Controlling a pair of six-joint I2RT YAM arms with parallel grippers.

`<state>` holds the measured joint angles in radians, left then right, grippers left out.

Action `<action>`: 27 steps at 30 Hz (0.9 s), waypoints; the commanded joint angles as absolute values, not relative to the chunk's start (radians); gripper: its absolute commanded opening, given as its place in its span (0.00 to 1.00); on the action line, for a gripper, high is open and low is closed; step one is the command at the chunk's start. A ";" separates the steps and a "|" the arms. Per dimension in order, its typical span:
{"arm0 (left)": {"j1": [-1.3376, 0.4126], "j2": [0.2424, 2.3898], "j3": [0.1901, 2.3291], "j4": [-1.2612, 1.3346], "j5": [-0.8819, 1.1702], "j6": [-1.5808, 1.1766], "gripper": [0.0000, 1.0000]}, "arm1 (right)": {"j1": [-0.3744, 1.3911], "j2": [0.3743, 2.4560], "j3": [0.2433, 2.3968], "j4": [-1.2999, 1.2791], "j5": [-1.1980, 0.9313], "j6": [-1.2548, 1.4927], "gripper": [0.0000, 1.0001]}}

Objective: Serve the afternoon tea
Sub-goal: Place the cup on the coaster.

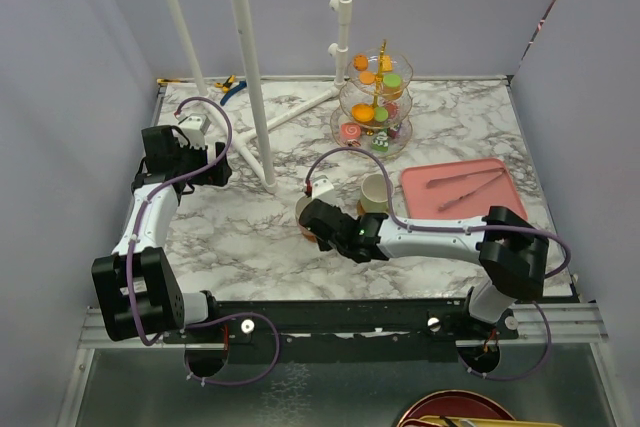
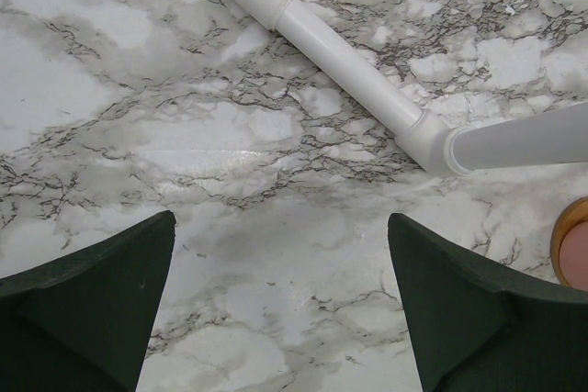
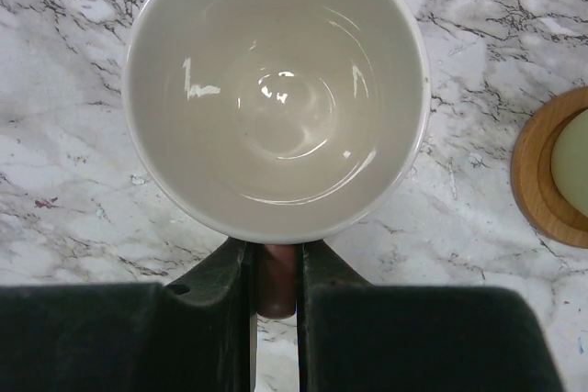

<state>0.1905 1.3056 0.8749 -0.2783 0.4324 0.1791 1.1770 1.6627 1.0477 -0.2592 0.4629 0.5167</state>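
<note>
Left claw (image 2: pixel 280 222): jaws wide apart, nothing between. Matte grey-veined marble tabletop (image 2: pixel 110 89) and smooth white plastic pipe (image 2: pixel 349 71) ahead.

Right claw (image 3: pixel 276 252), my nearer one: clamped on dull-pink loop handle (image 3: pixel 276 286) of pink glazed ceramic mug (image 3: pixel 276 89). Bowl straight ahead of fingers, mouth up, glossy cream inside.

Round brown wooden coaster (image 3: pixel 533 172) with pale-green mug (image 3: pixel 574 149): right of claw, apart.

I judge set-down comes next; can't tell if the held mug is seated.
</note>
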 commanded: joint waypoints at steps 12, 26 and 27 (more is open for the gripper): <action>0.196 1.308 0.905 -0.273 0.486 0.156 0.99 | 1.132 1.726 0.929 -0.314 0.591 0.609 0.01; 0.196 1.307 0.911 -0.273 0.480 0.154 0.99 | 1.067 1.713 0.941 -0.327 0.680 0.537 0.01; 0.196 1.307 0.912 -0.273 0.480 0.155 0.99 | 1.057 1.712 0.942 -0.327 0.682 0.532 0.00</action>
